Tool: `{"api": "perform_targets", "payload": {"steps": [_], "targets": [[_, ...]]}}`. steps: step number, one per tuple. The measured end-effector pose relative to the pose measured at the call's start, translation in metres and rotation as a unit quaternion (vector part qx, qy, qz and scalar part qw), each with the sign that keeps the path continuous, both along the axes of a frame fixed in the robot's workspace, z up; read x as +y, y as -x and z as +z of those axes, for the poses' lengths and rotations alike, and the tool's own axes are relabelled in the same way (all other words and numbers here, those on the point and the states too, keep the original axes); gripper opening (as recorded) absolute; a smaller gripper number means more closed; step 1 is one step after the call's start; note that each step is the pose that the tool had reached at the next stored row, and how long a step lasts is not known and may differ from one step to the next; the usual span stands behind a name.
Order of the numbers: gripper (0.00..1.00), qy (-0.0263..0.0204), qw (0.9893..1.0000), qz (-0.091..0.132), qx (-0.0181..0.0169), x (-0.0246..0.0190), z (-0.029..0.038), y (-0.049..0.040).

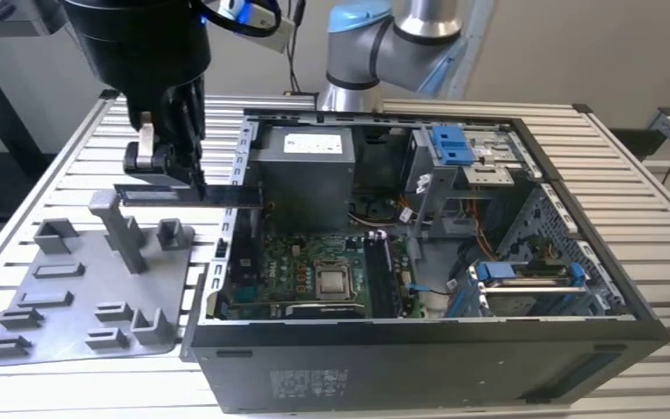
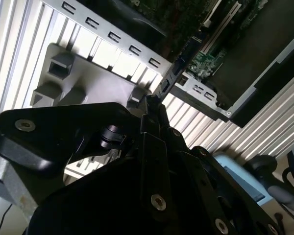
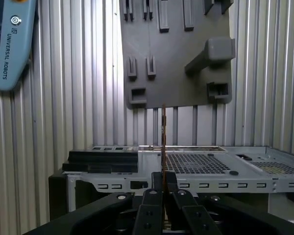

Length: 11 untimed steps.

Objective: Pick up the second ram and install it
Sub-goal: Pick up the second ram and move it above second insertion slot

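Note:
My gripper (image 1: 174, 185) is shut on the second ram (image 1: 224, 197), a thin dark stick held level in the air. The stick hangs above the gap between the grey holder plate (image 1: 79, 292) and the open computer case's wall (image 1: 240, 166), with one end reaching over that wall. In the first wrist view the ram (image 3: 163, 132) appears edge-on, rising from between the fingertips of the gripper (image 3: 162, 178). In the second wrist view the ram (image 2: 174, 71) sticks out past the gripper (image 2: 154, 105) toward the motherboard (image 2: 206, 61). The motherboard's memory slots (image 1: 383, 272) lie beside the silver processor (image 1: 332, 281).
The grey holder plate carries an upright post (image 1: 123, 229) and several small brackets. Inside the case are a power supply (image 1: 300, 170), blue drive brackets (image 1: 452, 144) and cables. A slatted metal table (image 1: 67, 157) surrounds everything. A teach pendant (image 3: 10, 44) lies on the table.

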<state>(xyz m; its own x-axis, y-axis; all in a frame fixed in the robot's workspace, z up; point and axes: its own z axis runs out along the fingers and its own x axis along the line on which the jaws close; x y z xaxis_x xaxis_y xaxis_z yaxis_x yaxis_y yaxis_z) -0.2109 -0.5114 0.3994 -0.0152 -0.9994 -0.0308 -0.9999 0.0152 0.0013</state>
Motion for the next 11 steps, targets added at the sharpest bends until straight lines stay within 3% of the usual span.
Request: {"api": "perform_targets", "payload": {"steps": [11], "targets": [[0.14,-0.0001,1.0,0.0,0.0,0.0,-0.0001,-0.0276]]}}
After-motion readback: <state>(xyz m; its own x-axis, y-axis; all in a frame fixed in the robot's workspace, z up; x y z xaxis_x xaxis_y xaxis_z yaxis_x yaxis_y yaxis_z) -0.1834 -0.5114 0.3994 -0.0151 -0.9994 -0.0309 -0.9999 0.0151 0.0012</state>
